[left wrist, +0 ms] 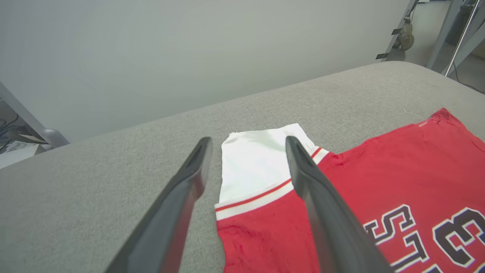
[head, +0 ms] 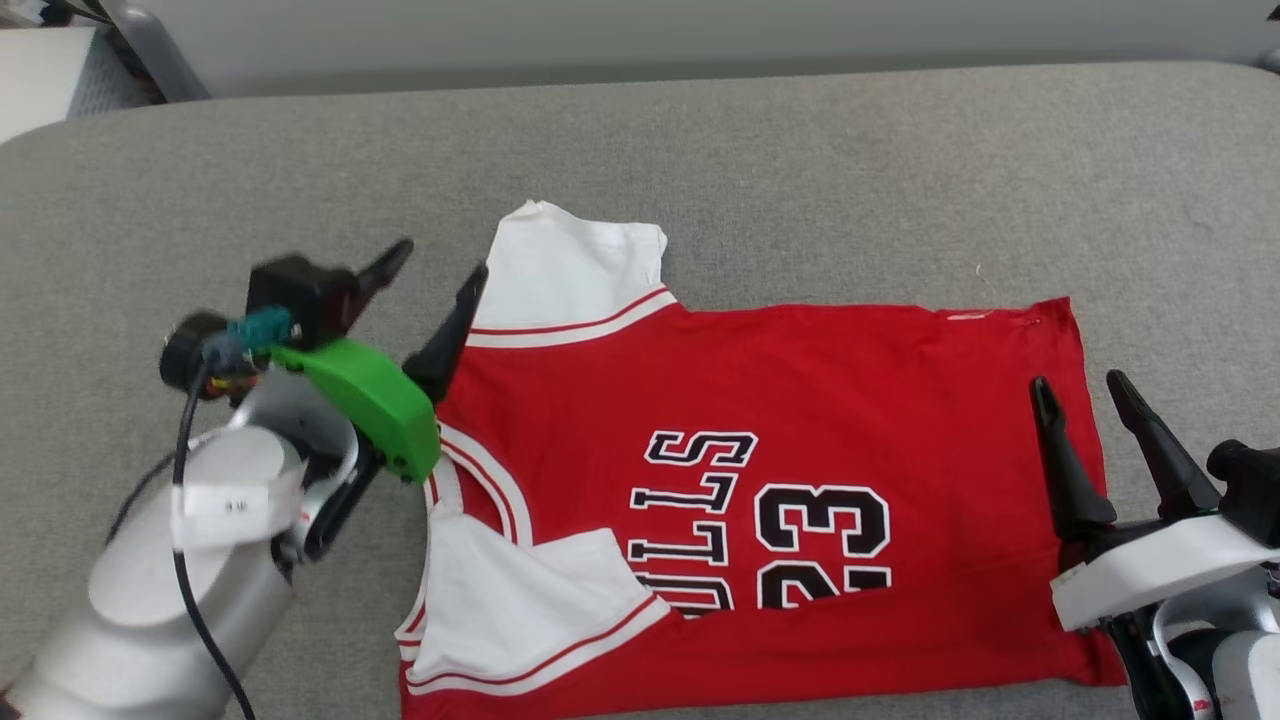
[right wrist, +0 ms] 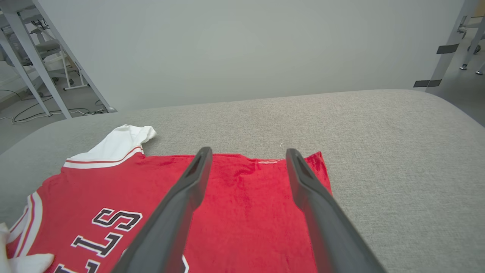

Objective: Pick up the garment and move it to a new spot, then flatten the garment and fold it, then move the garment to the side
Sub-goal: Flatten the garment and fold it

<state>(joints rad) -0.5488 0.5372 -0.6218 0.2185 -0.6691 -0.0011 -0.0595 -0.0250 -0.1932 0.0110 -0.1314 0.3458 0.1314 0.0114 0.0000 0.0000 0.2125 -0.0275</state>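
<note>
The shirt (head: 800, 400) is being supported flat near the grey pad's (head: 800, 150) front edge, with the left gripper (head: 442, 257) by its shoulder and the right gripper (head: 1079, 382) by its hem being held open, empty.

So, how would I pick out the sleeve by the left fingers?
On the grey padded surface lies a red shirt. Its far white sleeve sticks out onto the grey; the other sleeve lies over the red front.

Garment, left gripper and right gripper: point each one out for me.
garment (head: 800, 390), head view, on the plain red fabric beside the lettering.
left gripper (head: 442, 257), head view, midway between its open fingertips.
right gripper (head: 1078, 380), head view, midway between its open fingertips.
</note>
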